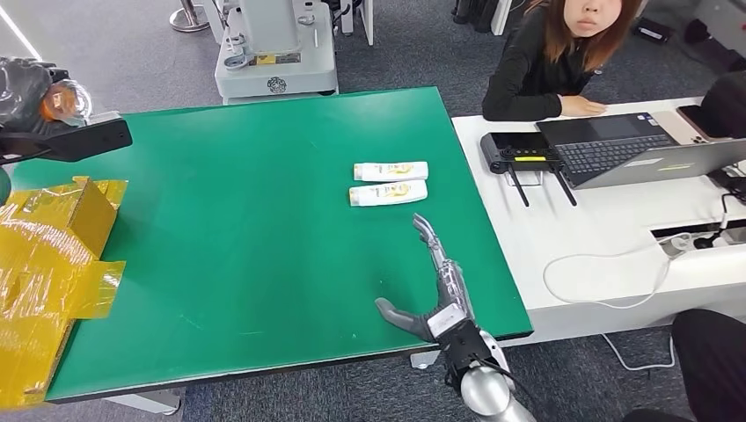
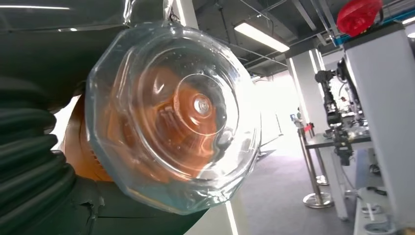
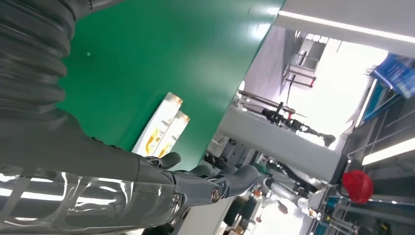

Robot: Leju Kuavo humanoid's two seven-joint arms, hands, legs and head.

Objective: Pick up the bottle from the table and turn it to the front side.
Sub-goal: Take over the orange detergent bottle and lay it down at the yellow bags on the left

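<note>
Two smooth white bottles lie flat side by side on the matte green table (image 1: 220, 229), the near bottle (image 1: 388, 193) just beyond my right hand (image 1: 431, 286) and the far bottle (image 1: 391, 170) behind it. That hand is empty, fingers stretched straight toward them, thumb splayed, hovering low over the table. My left hand (image 1: 26, 92), raised at the far left, grips a clear plastic bottle (image 2: 171, 117) with orange inside.

Even, bright overhead light falls on the green table (image 1: 246, 229), leaving soft sheen and hardly any shadow. In the wrist views, ceiling strip lights (image 2: 259, 36) and a window area (image 3: 337, 78) blow out white; the nearby clear bottle (image 2: 171, 117) carries glare and blur.
</note>
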